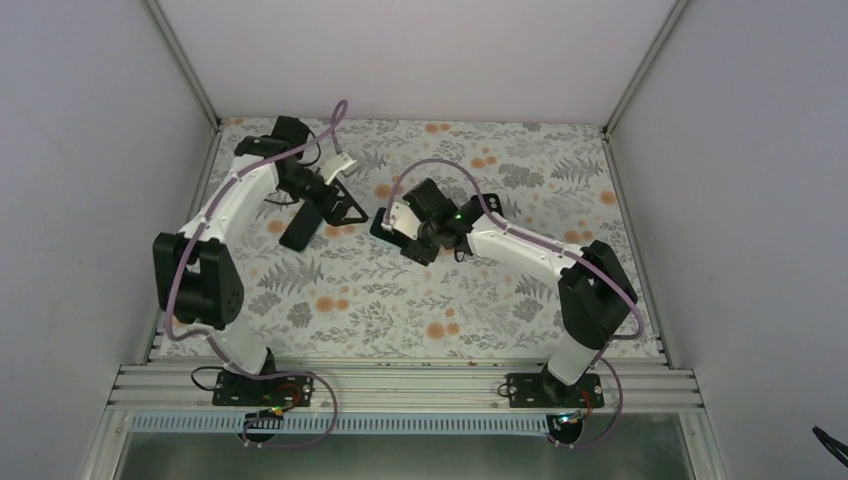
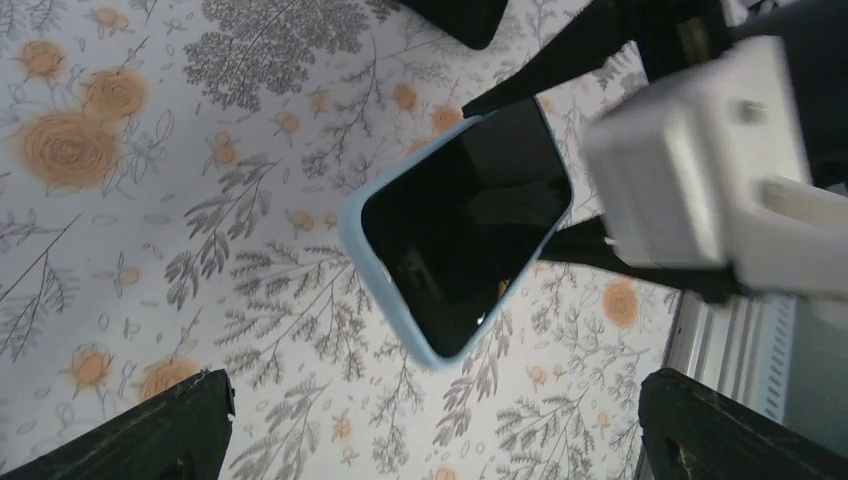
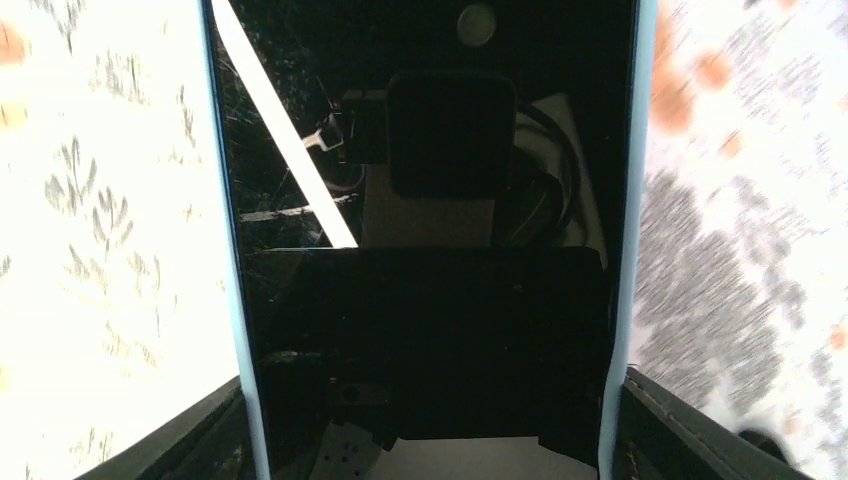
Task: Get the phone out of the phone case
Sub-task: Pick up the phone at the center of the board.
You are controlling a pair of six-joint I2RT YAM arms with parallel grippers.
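A black phone (image 3: 420, 300) sits in a light blue case (image 3: 622, 200). My right gripper (image 3: 430, 430) is shut on the case's two long edges, with the screen facing its camera. In the left wrist view the phone (image 2: 465, 215) in its case (image 2: 375, 275) hangs tilted above the table, held at its far end by my right gripper (image 2: 690, 160). My left gripper (image 2: 440, 440) is open and empty, its fingers (image 2: 150, 435) spread wide just short of the phone's free end. In the top view, my left gripper (image 1: 350, 205) faces my right gripper (image 1: 390, 222) at mid-table.
The table (image 1: 420, 310) has a floral cloth with orange flowers and grey leaves. A dark flat oblong (image 1: 300, 228) lies under the left arm. Another dark shape (image 2: 450, 15) shows at the top of the left wrist view. Grey walls enclose three sides.
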